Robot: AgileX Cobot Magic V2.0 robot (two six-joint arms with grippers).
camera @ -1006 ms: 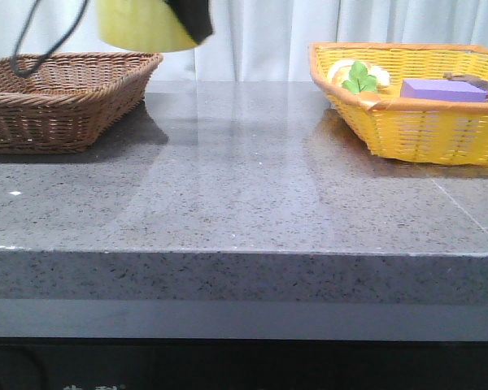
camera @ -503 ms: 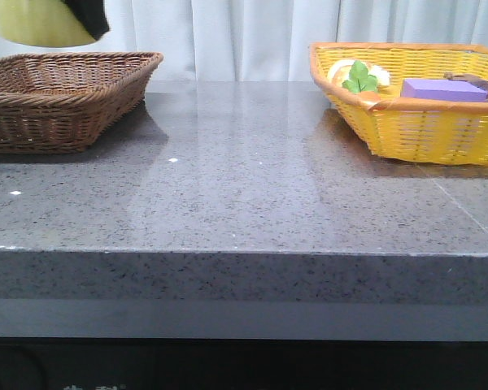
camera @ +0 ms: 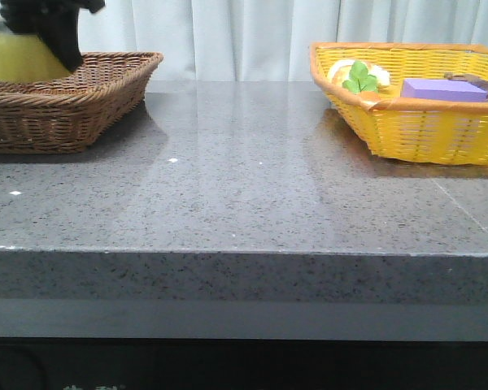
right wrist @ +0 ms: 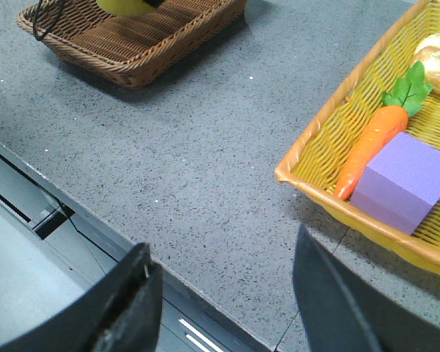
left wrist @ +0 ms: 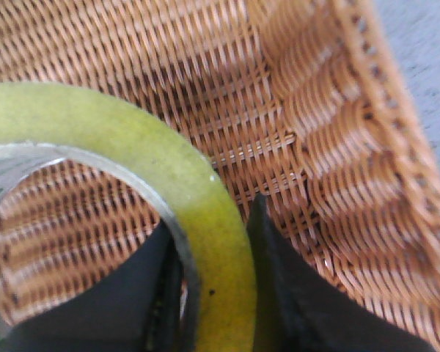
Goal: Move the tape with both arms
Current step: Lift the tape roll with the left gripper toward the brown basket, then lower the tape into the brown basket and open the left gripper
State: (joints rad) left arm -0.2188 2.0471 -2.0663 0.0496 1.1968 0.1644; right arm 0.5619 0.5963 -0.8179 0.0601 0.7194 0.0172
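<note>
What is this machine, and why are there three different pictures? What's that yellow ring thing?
It is a robot with two arms, and each arm ends in a gripper, a kind of pinching hand. One picture comes from a camera that looks forward over the grey table. The other two come from small cameras on the robot's wrists, so you see the black fingers up close.

The yellow ring is a roll of tape. The left gripper pinches its wall, one finger inside the ring and one outside, and holds it over the brown basket.

The right gripper is open and holds nothing; it hangs near the table's front edge. Beside it is a yellow basket with a toy carrot and a purple block.
</note>
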